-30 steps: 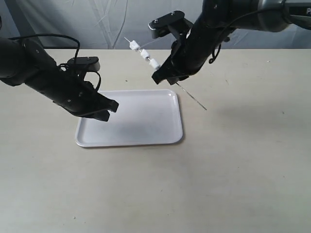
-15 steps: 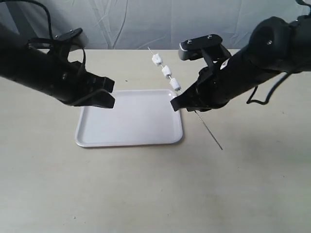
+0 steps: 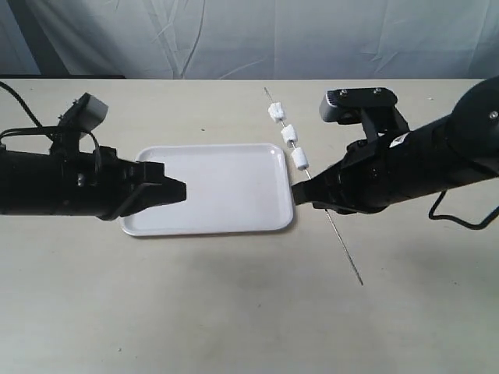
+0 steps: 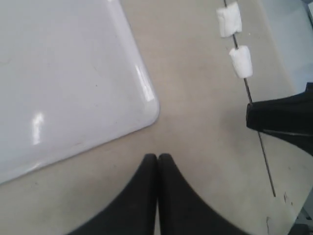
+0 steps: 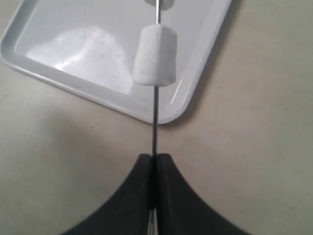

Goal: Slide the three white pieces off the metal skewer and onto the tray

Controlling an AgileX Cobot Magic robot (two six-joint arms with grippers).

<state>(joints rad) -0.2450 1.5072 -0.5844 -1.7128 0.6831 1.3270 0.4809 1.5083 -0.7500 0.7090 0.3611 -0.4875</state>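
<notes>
Metal skewer [image 5: 155,125] in grip of right claw [image 5: 154,159], arms stretched low; left claw [image 4: 157,159] clenched, empty.

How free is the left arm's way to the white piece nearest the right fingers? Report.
Probably free: only bare tray lies between the left fingers and that white piece, held on the skewer by the right fingers. The left fingers are shut and must open first.

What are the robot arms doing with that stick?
The right hand is shut on the metal skewer, holding it tilted in the air by the right edge of the tray. The three white pieces all sit on the skewer above that hand; none is on the tray yet. The left hand, shut and empty, hangs by the tray's left side.
</notes>
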